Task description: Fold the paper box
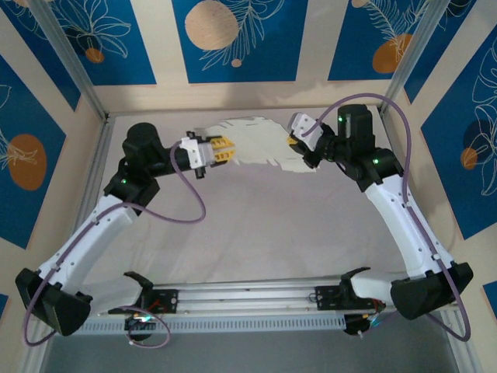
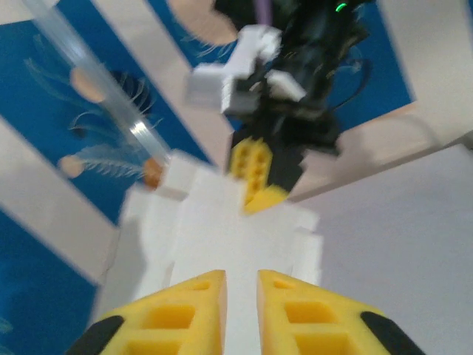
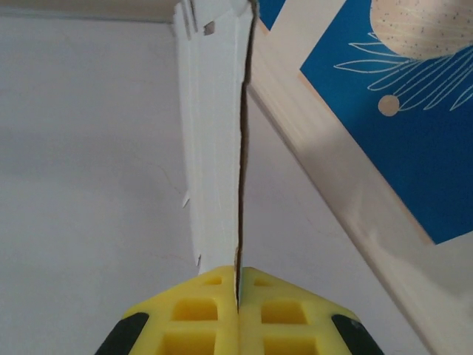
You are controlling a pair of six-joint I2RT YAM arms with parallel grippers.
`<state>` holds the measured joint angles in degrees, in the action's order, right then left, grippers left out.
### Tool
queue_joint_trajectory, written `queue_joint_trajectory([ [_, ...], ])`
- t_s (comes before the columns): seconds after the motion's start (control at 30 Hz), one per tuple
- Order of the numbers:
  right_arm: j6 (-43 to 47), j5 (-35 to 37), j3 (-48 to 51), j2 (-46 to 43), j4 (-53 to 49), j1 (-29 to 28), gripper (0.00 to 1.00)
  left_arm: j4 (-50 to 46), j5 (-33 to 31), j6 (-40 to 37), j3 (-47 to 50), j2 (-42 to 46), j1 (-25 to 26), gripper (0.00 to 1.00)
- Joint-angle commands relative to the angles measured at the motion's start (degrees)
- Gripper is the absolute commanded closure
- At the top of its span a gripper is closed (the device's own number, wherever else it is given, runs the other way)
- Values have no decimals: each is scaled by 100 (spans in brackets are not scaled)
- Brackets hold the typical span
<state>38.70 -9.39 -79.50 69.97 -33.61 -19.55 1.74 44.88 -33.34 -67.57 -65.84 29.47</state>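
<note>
The paper box is a flat, white die-cut sheet held in the air over the back of the table. My right gripper is shut on the sheet's right end. In the right wrist view the sheet runs edge-on out from between the closed yellow fingers. My left gripper is at the sheet's left end. In the left wrist view its jaws stand a narrow gap apart over the white face of the sheet, gripping nothing that I can see. The right gripper holds the sheet's far end there.
The grey table top lies below the sheet. An aluminium rail runs along the near edge between the arm bases. Metal frame posts and blue patterned wall panels close in the back and sides.
</note>
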Motion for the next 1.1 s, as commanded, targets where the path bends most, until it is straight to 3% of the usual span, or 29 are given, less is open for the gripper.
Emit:
queue_joint_trajectory([
  [0.0, 656, 675, -21, 42, -480, -371, 100, -855, 137, -461, -77, -37, 102, 93],
  [0.2, 1164, 1176, 8, 84, -740, -753, 100, -544, -73, -678, -407, 4, 97, 98],
  [0.4, 1737, 1422, -6, 119, -1003, -1132, 100, -1063, -305, -1499, -888, -314, 110, 80],
  [0.67, 1940, 1426, -334, 215, -1179, -1244, 100, -1725, -550, -2252, -1283, -723, 242, 76],
  [1.07, 1936, 1797, -778, 537, -1138, -1310, 100, -2072, -942, -2561, -1372, -908, 639, 75],
])
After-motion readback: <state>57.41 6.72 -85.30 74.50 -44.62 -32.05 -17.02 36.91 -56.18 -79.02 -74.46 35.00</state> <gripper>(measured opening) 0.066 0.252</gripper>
